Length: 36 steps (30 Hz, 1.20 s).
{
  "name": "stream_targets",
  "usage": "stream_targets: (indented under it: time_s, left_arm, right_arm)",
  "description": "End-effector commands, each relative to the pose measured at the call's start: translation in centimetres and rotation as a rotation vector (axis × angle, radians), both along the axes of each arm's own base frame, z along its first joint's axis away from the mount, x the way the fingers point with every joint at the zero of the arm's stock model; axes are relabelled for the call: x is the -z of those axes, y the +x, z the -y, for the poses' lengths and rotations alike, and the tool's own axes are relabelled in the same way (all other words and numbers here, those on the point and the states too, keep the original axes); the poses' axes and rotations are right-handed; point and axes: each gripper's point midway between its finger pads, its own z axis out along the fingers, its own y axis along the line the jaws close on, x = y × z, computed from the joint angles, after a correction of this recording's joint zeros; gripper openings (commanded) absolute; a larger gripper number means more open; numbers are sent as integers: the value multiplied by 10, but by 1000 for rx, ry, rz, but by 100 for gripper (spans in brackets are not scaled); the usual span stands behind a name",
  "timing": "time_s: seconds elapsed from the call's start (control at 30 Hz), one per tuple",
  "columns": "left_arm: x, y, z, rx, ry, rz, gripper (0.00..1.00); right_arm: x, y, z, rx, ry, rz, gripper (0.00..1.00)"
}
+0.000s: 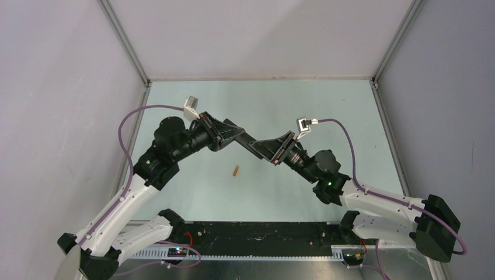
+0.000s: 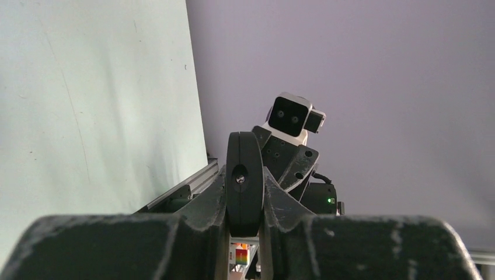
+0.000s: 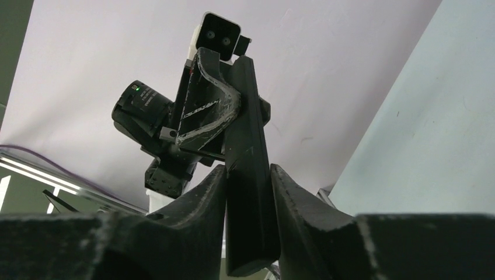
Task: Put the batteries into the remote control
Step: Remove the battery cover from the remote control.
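Left gripper (image 1: pixel 241 136): closed tight on one end of the remote control (image 1: pixel 252 142). In the left wrist view the bar's rounded end (image 2: pixel 244 175) is seen edge-on, pinched between both fingers with no gap.

Right gripper (image 1: pixel 264 147): likewise clamped on the remote control. In the right wrist view the bar (image 3: pixel 252 146) is squeezed between the fingers and runs on toward 12 o'clock, where it meets the other gripper.

Remote control, position: held clear of the table (image 1: pixel 303 105) near its middle, as a bridge between the two grippers. In the top view the left gripper is at 10 o'clock of it and the right at 4 o'clock.

Reason for the hold: a two-ended grip is judged to serve a handover or a re-turning of the bar, so that its battery side can be presented. Which face holds the compartment cannot be told.

Orange battery (image 1: pixel 235 171): lying alone on the table at 7 o'clock of the held bar, near but apart from both grippers, and touched by neither.

Other battery: not made out in any view.

Stage: loading is judged not yet begun, as no battery is held.
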Motion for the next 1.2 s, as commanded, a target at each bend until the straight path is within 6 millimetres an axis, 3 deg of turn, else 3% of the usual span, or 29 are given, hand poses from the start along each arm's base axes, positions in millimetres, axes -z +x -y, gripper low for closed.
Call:
stream_targets:
  time_s: [0.0,0.13,0.33,0.57,1.17]
  left_arm:
    - [-27,3,-10,-21,-82,57,0]
    - [-27,7,-20,-46,-86,66,0]
    - [-32,12,-34,-77,-89,95,0]
    - [-35,15,-39,-63,-65,131,0]
    - [-46,25,-49,-92,-30,199,0]
  right_arm:
    - [4,-4,-4,-42,-5,-9,32]
    - [3,-5,-5,-55,-3,-3,24]
    - [2,-7,-6,-71,1,9,20]
    - [8,-11,-12,-113,-19,19,0]
    - [31,-12,-18,-128,-97,-23,0]
